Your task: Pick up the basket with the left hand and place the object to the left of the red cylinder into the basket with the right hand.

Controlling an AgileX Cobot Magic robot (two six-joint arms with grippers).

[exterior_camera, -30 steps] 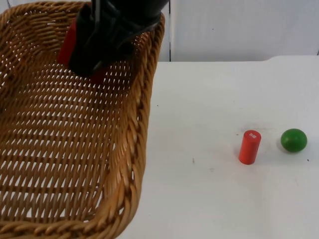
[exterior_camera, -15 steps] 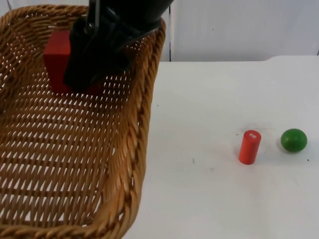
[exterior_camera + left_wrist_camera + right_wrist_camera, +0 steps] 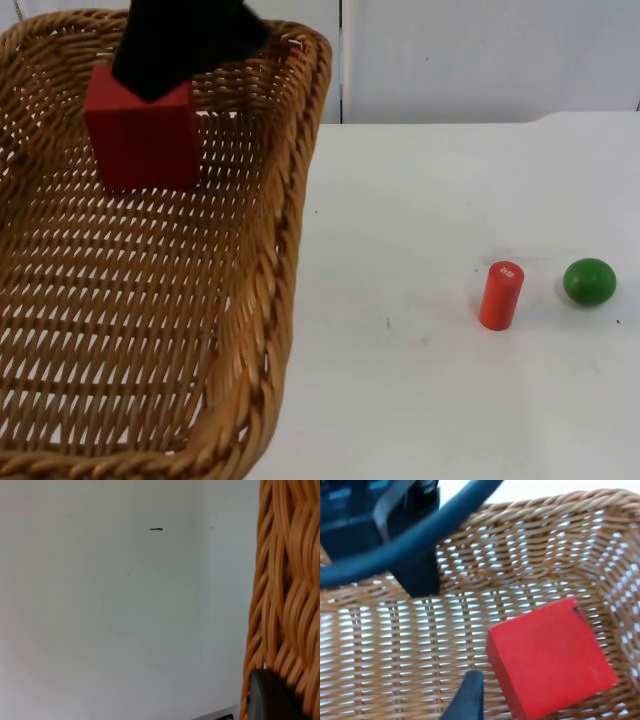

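The red block (image 3: 142,138) lies free inside the basket (image 3: 285,290), under the right gripper (image 3: 185,45), whose finger spread I cannot tell. The left gripper (image 3: 275,700) clamps the basket's rim. The red cylinder (image 3: 501,295) and green ball (image 3: 589,281) stand close together on the table (image 3: 430,200).

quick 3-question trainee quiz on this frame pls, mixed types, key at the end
1. True or false: the red block lies inside the wicker basket.
2. On the white table, what sits beside the red cylinder, on its far side from the basket? A) green ball B) blue cup C) yellow cube
3. Fill in: the right gripper is above the ____, apart from it in the right wrist view.

Key
1. True; the right wrist view shows the block on the basket's woven floor.
2. A, the green ball.
3. Red block. The left gripper is at the basket's rim.
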